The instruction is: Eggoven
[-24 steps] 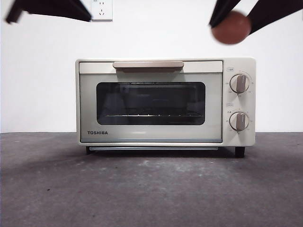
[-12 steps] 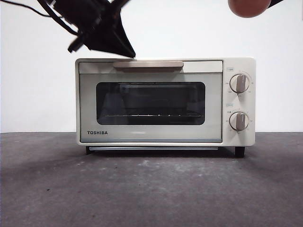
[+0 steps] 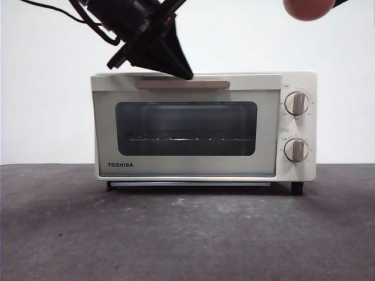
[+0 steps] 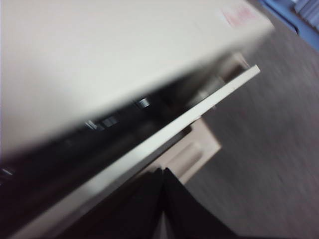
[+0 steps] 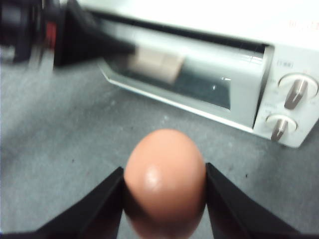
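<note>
White wall, grey worktop (image 3: 187,234). Your left tool (image 3: 186,75), jaws pressed together, sits at the oven (image 3: 202,126) handle (image 3: 183,84); door cracked ajar at top. Your right tool (image 5: 164,186) clamps the egg (image 5: 165,180) high above the oven's knob side.

Matte black pincer (image 3: 186,75) with 2 wedge-shaped jaws, thin black cable (image 3: 50,10), small red marking (image 5: 49,32).

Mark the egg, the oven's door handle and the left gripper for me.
egg (image 5: 164,181): right wrist view, middle of its shell.
door handle (image 3: 205,84): front view, bare right half of the bar.
left gripper (image 4: 163,172): left wrist view, at its fingers' tips.
</note>
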